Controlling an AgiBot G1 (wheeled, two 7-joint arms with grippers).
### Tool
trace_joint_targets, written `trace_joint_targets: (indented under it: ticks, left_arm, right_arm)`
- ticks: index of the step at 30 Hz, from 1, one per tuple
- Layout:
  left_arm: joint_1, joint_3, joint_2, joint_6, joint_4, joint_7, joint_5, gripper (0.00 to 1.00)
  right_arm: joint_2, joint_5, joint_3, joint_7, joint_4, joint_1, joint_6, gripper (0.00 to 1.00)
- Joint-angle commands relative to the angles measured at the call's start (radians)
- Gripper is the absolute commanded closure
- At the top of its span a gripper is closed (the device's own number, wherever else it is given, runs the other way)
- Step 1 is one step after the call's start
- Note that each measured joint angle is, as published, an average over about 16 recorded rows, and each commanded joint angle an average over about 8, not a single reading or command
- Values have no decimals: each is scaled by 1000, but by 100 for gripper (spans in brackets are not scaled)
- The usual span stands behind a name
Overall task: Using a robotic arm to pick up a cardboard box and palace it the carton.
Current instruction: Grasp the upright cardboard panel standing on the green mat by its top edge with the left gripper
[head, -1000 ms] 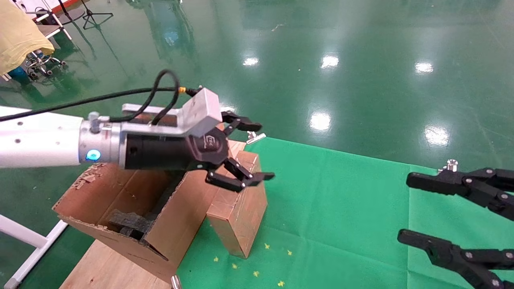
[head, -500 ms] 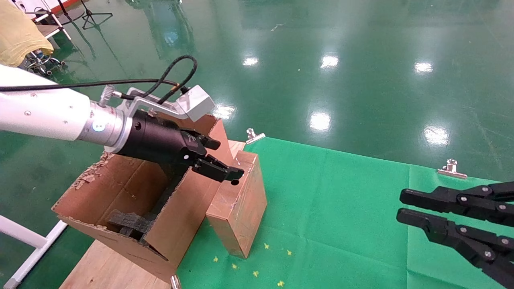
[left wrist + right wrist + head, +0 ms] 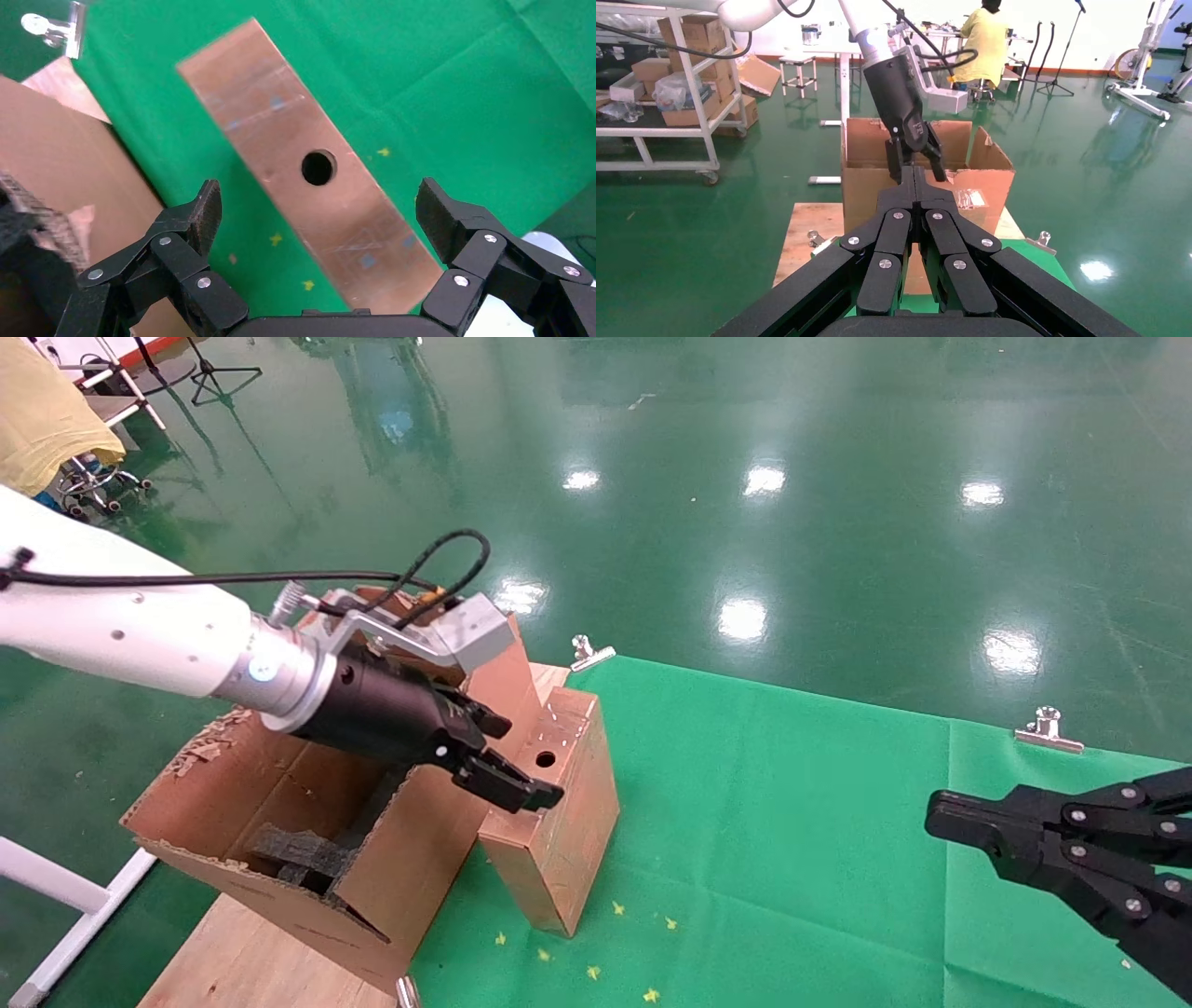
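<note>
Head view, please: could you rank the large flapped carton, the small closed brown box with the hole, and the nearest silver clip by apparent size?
1. Large brown corrugated carton, biggest.
2. Small closed brown cardboard box with a round hole, standing beside the carton, under the open left tool.
3. Silver metal clip at the green cloth's edge, smallest; it sits farther back, so partly distance.

The left gripper (image 3: 521, 789) has dropped lower, fingers (image 3: 200, 214) now spread either side of the small box (image 3: 316, 175); the right gripper (image 3: 941, 817) has closed.
</note>
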Motion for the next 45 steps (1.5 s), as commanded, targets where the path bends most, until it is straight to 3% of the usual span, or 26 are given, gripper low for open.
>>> trace_joint_targets:
  ticks: [1, 8, 11, 13, 16, 19, 21, 45]
  left_arm:
    - [5, 12, 3, -4, -1, 3, 1, 0]
    - [14, 30, 9, -27, -3, 37, 6, 0]
    - [14, 33, 10, -35, -3, 51, 11, 0]
    - [14, 34, 10, -38, -3, 55, 13, 14]
    - [15, 36, 10, -40, -3, 57, 14, 51]
    - [14, 35, 10, -40, -3, 56, 14, 88]
    - [14, 35, 10, -40, -3, 55, 14, 100]
    - [13, 31, 9, -37, -3, 50, 10, 100]
  right_arm:
    - [0, 0, 0, 0, 0, 0, 0, 100]
    - [0, 0, 0, 0, 0, 0, 0, 99]
    - [0, 0, 0, 0, 0, 0, 0, 85]
    - [0, 0, 0, 0, 0, 0, 0, 61]
    - [0, 0, 0, 0, 0, 0, 1, 25]
    - [0, 0, 0, 0, 0, 0, 1, 1]
    - [0, 0, 0, 0, 0, 0, 1, 0]
    - [0, 1, 0, 0, 0, 0, 0, 0]
